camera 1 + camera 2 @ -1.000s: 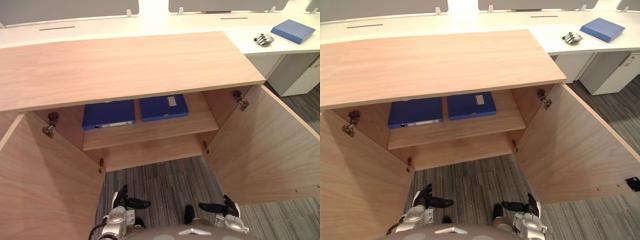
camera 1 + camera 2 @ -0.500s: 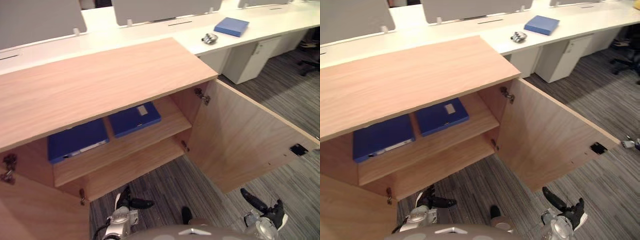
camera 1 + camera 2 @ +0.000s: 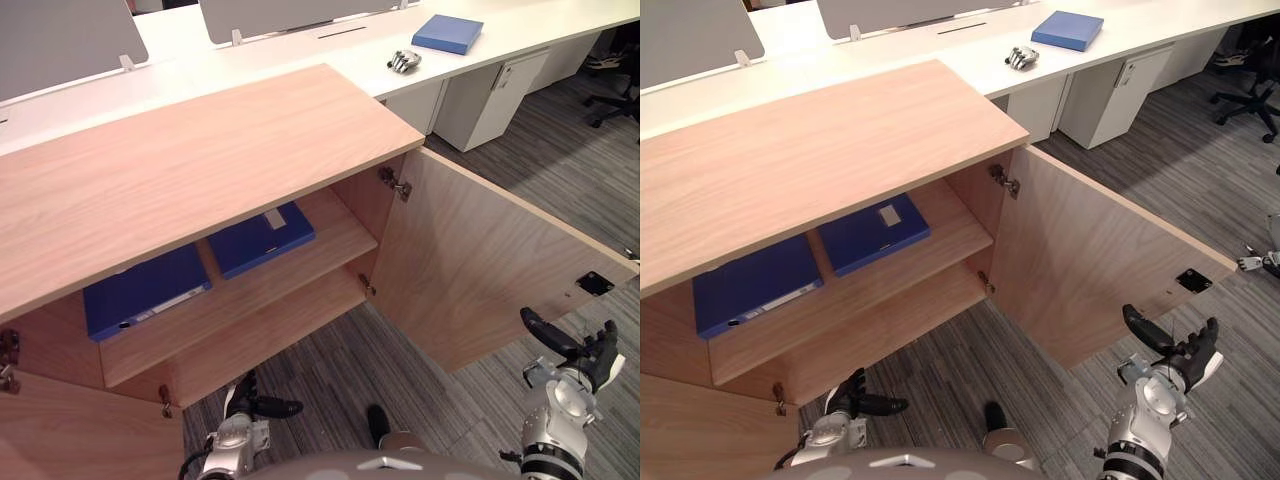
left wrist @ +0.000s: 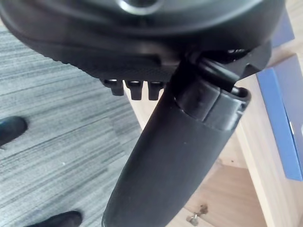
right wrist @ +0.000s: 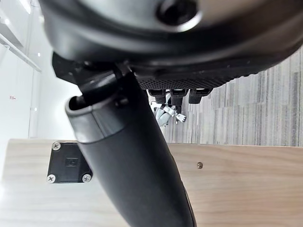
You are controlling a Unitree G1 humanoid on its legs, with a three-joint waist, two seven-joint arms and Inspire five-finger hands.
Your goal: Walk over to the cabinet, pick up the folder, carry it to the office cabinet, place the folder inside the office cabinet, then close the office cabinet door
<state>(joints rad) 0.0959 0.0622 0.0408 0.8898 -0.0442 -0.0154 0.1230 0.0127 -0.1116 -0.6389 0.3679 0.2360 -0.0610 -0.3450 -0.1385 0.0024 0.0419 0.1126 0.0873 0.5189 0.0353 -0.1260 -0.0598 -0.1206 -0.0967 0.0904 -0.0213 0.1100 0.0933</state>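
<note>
A flat blue folder with a pale label (image 3: 262, 238) lies beside a second blue folder (image 3: 145, 292) on the upper shelf (image 3: 342, 232) of the office cabinet (image 3: 200, 170), centre-left of the frame, so the placing looks done. The view has swung right since a second ago, and the right robot hand (image 3: 585, 357) has risen at lower right, just beside the free edge of the smooth wood-grain right door (image 3: 480, 265). Its fingers are spread and it holds nothing; closing seems next. The left robot hand (image 3: 250, 405) hangs relaxed and empty at bottom centre, over ribbed grey carpet (image 3: 330, 365).
</note>
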